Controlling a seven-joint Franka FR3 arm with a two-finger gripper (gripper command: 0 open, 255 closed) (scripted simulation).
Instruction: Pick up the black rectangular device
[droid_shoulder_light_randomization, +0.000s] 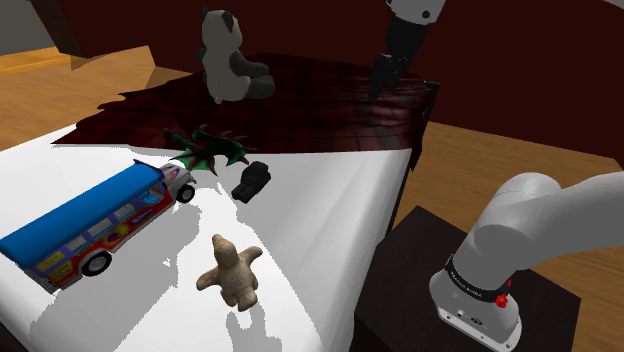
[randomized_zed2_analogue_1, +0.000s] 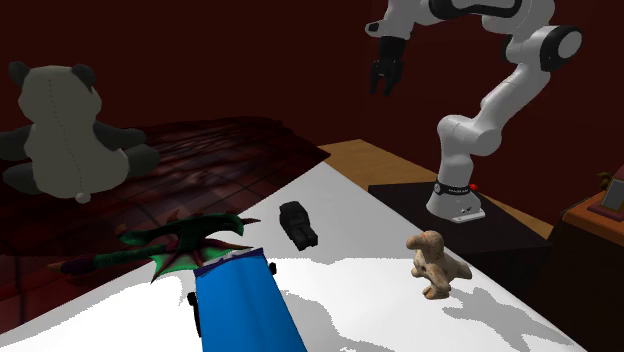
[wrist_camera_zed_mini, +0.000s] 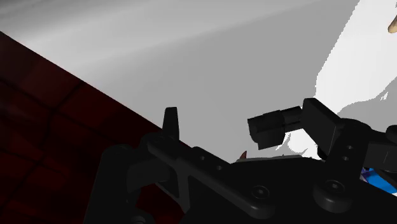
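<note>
Gripper (droid_shoulder_light_randomization: 385, 78) hangs high over the white tabletop near the dark red cloth (droid_shoulder_light_randomization: 320, 110), fingers (wrist_camera_zed_mini: 170, 122) spread wide apart. Black device (droid_shoulder_light_randomization: 252, 181) lies flat on the white tabletop (droid_shoulder_light_randomization: 320, 230), well below the hand and clear of it; the wrist view shows it in the gap between the fingers, nearer one of them, untouched, with a green dragon toy (droid_shoulder_light_randomization: 205, 148) just beside it. Farther from the hand: blue-roofed toy bus (droid_shoulder_light_randomization: 95, 222) and tan dinosaur figure (droid_shoulder_light_randomization: 230, 272); panda plush (droid_shoulder_light_randomization: 230, 60) sits on the cloth.
</note>
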